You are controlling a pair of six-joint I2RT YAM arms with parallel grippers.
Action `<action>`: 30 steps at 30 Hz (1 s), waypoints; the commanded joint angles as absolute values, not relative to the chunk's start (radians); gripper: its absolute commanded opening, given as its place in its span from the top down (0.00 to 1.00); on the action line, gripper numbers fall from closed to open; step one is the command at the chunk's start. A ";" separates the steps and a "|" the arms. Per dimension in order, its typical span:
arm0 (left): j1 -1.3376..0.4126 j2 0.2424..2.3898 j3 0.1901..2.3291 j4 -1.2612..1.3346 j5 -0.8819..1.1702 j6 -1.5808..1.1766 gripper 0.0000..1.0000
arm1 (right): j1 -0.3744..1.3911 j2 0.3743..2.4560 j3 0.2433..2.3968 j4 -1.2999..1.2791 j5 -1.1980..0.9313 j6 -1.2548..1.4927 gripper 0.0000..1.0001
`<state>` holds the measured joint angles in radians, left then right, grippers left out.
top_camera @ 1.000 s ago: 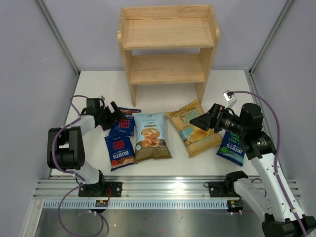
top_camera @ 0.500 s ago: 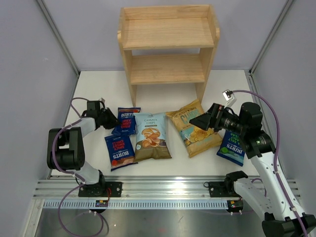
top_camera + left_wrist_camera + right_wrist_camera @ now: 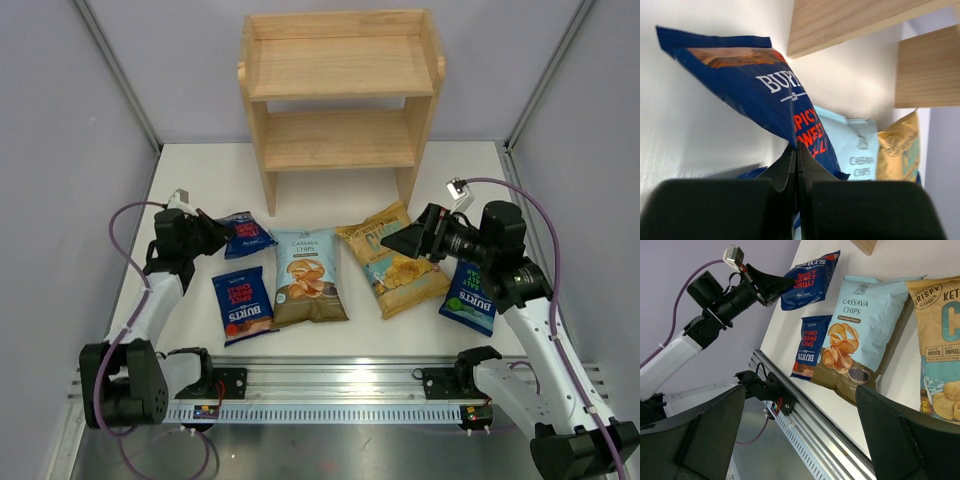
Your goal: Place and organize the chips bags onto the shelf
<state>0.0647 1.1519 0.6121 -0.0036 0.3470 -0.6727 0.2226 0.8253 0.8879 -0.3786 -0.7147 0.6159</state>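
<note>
My left gripper (image 3: 222, 232) is shut on the edge of a dark blue, red-lettered Burts chips bag (image 3: 247, 235), which hangs tilted above the table; the pinch shows in the left wrist view (image 3: 797, 150) on the bag (image 3: 765, 95). A second red-lettered Burts bag (image 3: 243, 305), the Cassava bag (image 3: 307, 277) and the yellow/teal bag (image 3: 393, 258) lie flat in a row. A green-marked Burts bag (image 3: 470, 298) lies under my right arm. My right gripper (image 3: 408, 243) hovers open over the yellow bag, holding nothing. The wooden shelf (image 3: 340, 95) stands at the back with both tiers bare.
Grey walls close in the white table on the left, right and back. The aluminium rail (image 3: 340, 385) with both arm bases runs along the near edge. The shelf's left side panel (image 3: 262, 150) stands just beyond the lifted bag.
My left gripper went from open to shut on the upper Burts bag and raised it off the table, the arm lifting and swinging left. The right arm barely moved.
</note>
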 commanded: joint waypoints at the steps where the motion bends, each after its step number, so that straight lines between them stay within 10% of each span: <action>1: 0.067 1.011 0.620 0.054 0.336 -0.730 1.00 | 0.233 0.845 0.923 -0.278 -0.761 0.663 0.01; 15: -0.064 0.858 0.646 0.279 0.537 -0.991 1.00 | 0.717 1.124 0.920 0.166 -0.433 1.084 0.02; 30: -0.317 0.838 0.617 0.383 0.422 -0.997 1.00 | 0.807 1.210 0.925 0.263 -0.054 1.209 0.07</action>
